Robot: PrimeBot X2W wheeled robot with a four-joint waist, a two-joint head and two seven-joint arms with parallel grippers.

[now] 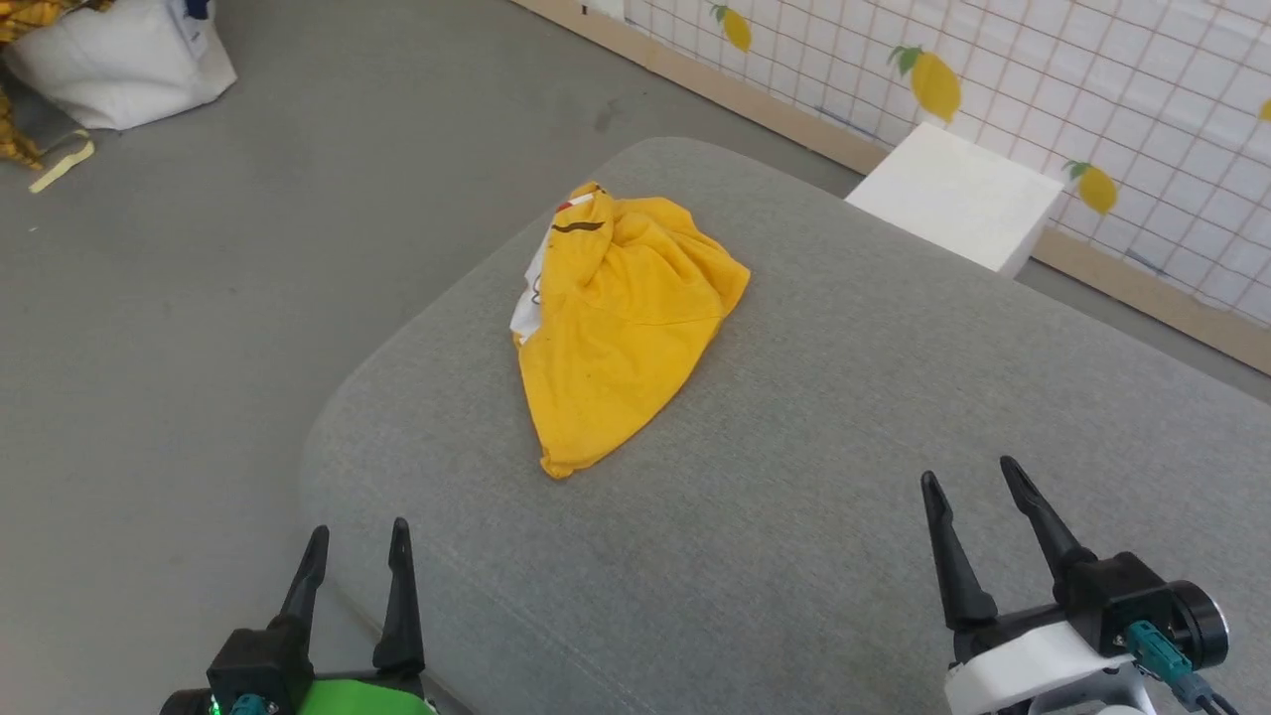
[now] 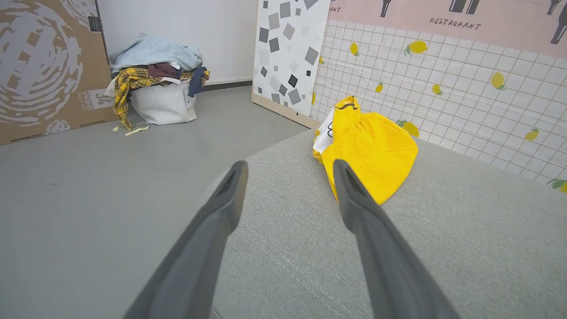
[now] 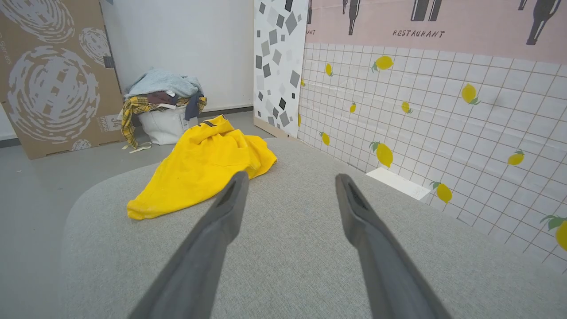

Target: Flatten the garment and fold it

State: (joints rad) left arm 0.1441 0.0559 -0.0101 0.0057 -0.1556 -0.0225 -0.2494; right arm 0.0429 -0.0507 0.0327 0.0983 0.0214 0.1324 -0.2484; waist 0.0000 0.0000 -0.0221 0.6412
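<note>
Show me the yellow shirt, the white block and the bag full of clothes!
yellow shirt (image 1: 621, 328): head view, middle of its crumpled yellow cloth.
white block (image 1: 953, 194): head view, its flat top face.
bag of clothes (image 2: 164, 106): left wrist view, its white front side.

Crumpled garment (image 2: 374, 144), grey cushion (image 2: 465, 230), laundry bag (image 2: 164, 105)

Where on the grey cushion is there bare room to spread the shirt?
Widest bare patch: between the shirt, the white block and the right gripper. A narrower strip lies between the shirt and the left gripper. Crowded at the far left edge of the cushion, where the shirt lies bunched.
</note>
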